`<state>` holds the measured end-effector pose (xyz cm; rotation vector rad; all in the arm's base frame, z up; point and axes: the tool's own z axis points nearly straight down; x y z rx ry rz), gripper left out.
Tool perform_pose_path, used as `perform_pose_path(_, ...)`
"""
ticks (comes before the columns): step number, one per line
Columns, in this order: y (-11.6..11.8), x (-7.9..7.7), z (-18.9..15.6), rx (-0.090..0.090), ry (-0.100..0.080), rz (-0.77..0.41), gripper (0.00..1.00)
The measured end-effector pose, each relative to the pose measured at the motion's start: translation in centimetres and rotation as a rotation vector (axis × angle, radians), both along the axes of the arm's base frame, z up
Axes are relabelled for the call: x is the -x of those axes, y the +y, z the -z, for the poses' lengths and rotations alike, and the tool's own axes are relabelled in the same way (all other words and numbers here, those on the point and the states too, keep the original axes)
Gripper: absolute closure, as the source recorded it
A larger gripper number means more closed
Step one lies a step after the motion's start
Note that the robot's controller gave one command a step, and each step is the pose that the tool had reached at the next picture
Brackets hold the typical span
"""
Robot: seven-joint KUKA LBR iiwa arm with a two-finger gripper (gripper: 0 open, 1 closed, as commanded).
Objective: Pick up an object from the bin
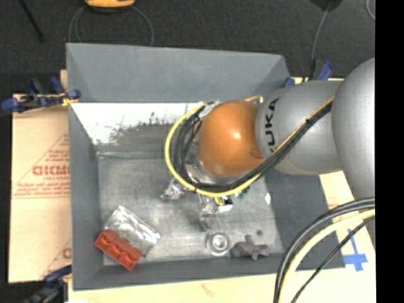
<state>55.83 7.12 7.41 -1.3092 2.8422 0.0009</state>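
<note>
The end effector (208, 213) hangs low over the middle of the bin (82, 188), just beside a silver ring (218, 242) near the front wall. I cannot tell whether it is apart or together.

The bin (177, 74) is grey, the studded block (117, 249) red, the ring (218, 242) silver, the wrist cover (227, 137) orange.
</note>
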Motion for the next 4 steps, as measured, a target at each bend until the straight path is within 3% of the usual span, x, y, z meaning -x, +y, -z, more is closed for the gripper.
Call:
perform_pose_path(1, -0.4, 6.3, -10.9, 0.006, 0.003, -0.056, 0.0)
perform_pose_path(2, -4.6, 8.4, -3.5, 0.006, 0.014, -0.266, 0.0)
perform_pose_path(3, -4.2, 7.1, 0.1, 0.008, 0.006, -0.606, 0.0)
perform_pose_path(4, -4.1, 6.9, -0.1, 0.007, -0.004, -0.605, 1.0)
